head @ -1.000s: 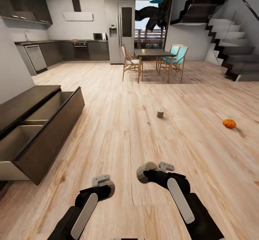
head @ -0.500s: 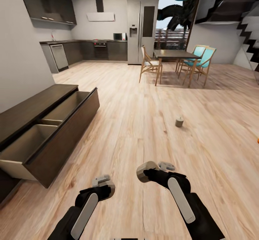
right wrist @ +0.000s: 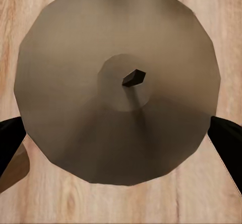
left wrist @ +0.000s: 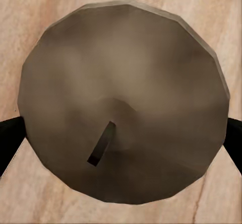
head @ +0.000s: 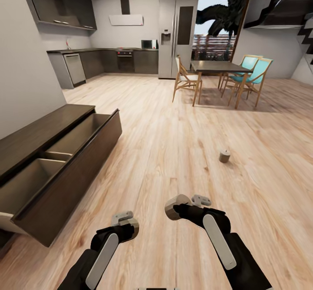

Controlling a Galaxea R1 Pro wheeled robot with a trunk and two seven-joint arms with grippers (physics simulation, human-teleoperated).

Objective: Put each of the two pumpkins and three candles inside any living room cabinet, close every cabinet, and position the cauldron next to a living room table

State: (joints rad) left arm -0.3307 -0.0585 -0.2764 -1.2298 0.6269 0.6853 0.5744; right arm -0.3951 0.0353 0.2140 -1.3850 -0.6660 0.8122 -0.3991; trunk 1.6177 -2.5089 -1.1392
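My left gripper (head: pixel 127 223) is shut on a grey-brown candle (left wrist: pixel 121 83); the left wrist view shows its round top and dark wick between the black fingers (left wrist: pixel 7 138). My right gripper (head: pixel 184 205) is shut on a second candle (right wrist: pixel 116 58), seen the same way in the right wrist view. A third candle (head: pixel 224 155) stands on the wooden floor ahead to the right. The dark-brown cabinet (head: pixel 39 129) runs along the left wall, its wide drawer (head: pixel 69 168) pulled open with nothing showing inside. The pumpkins, the cauldron and the table are out of view.
A taller dining table (head: pixel 215 67) with wooden legs and chairs (head: pixel 184 78) stands at the back right. Kitchen units (head: pixel 108 60) and a fridge (head: pixel 176 38) line the far wall. Open wooden floor lies between me and the cabinet.
The whole view has swung left and moved forward, so the camera moved. The pumpkin on the floor has slipped out past the right edge. Both arms hold the same pose.
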